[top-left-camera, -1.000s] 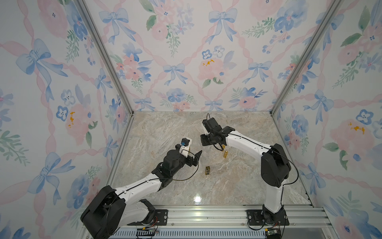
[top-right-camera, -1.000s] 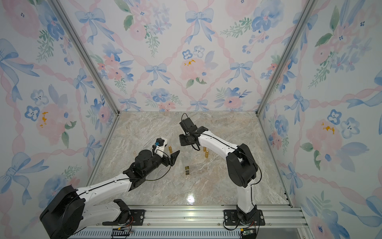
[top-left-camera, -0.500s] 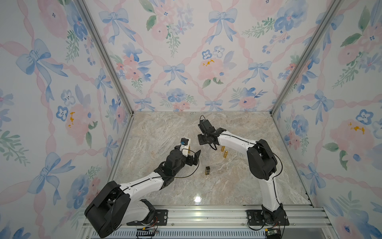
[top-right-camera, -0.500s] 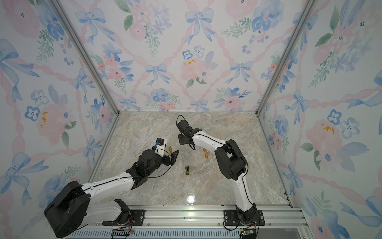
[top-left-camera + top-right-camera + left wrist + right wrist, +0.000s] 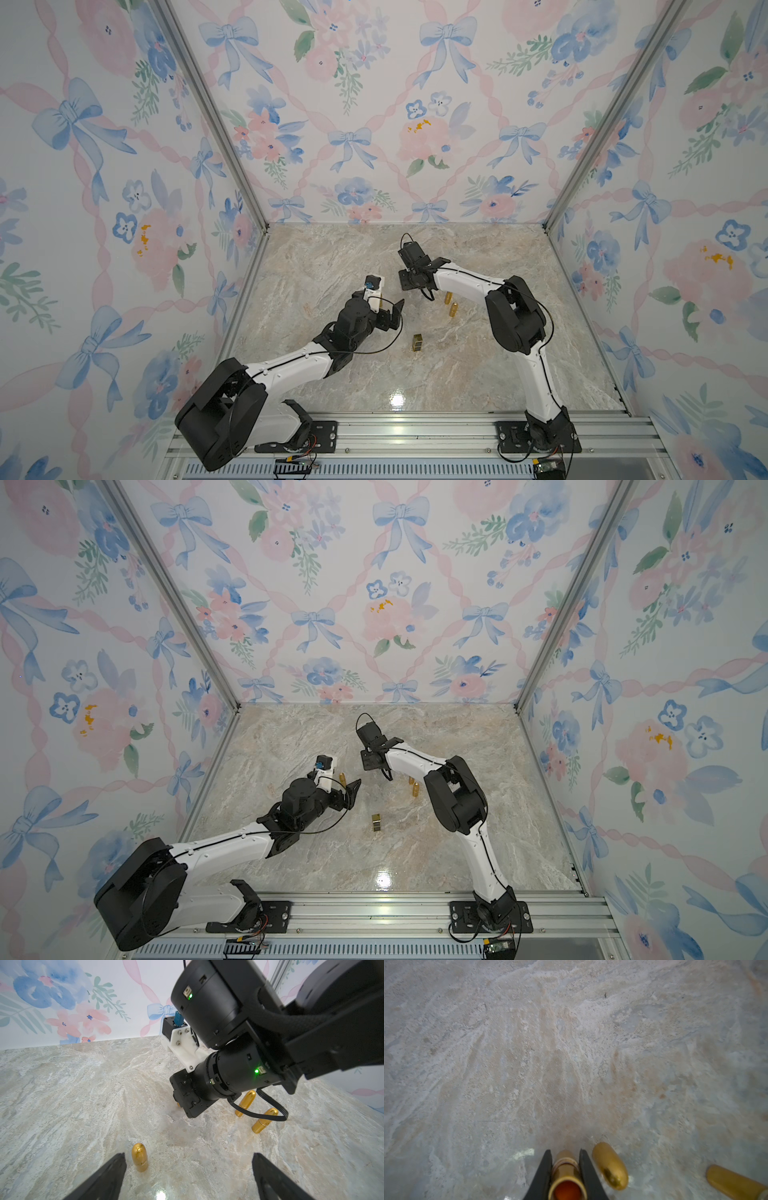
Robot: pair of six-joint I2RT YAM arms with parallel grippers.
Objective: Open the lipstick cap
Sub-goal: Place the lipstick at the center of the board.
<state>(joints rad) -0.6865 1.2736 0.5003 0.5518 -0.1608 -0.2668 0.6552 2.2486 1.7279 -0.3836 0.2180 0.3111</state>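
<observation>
Lipstick, uncapped, red core showing in its gold tube, clamped between the jaws of the right gripper close over the marble tabletop, just beside a gold bullet-shaped piece; left gripper jaws wide apart, near an upright gold piece.

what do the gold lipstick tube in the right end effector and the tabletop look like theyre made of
The gold lipstick tube, gripped by the right end effector, looks like polished metal or metallised plastic: mirror-bright highlights and a ringed collar, but the look cannot settle which. The tabletop looks like glossy marble or marble-print laminate: beige-grey veining with lamp glare on it.
</observation>
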